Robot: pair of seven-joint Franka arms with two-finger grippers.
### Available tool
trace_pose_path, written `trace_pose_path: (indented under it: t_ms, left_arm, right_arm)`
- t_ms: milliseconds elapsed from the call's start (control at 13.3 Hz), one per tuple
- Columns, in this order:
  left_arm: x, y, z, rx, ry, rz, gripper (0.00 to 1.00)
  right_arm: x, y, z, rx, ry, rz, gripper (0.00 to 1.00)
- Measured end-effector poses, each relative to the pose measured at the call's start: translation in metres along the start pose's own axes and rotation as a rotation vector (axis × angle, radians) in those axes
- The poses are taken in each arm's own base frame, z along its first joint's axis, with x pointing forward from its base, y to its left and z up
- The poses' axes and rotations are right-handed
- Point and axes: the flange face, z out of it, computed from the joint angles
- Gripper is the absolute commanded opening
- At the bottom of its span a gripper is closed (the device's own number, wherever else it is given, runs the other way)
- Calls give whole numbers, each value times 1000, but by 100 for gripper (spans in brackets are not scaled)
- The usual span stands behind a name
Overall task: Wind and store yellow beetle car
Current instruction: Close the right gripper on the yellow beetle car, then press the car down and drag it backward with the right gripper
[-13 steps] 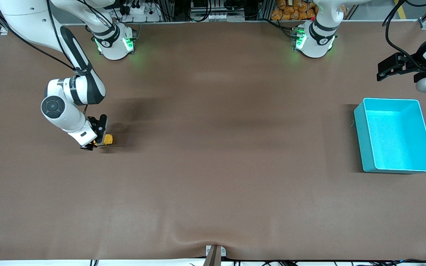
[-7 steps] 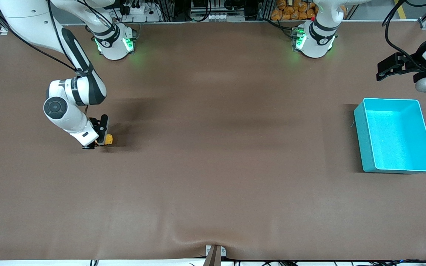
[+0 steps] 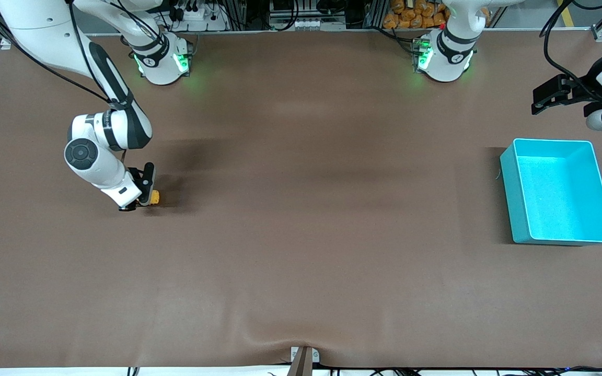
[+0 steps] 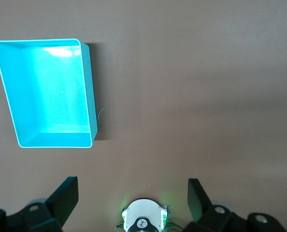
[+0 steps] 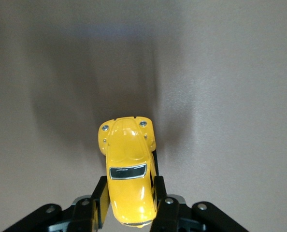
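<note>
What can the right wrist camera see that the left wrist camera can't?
Only the right wrist view shows the yellow beetle car, pinched between the right end effector's fingers. Only the left wrist view shows the teal bin, the left end effector open above the table, and a robot base. Both show the brown table.

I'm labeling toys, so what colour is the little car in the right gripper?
Yellow. The car shows best in the right wrist view.
</note>
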Motion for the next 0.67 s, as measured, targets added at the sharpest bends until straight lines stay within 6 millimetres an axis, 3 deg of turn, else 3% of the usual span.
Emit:
trace_pose_path:
  t_ms: [675]
  left_arm:
    - [0,0,0,0,0,0,100]
  right_arm:
    - [0,0,0,-1,0,0,31]
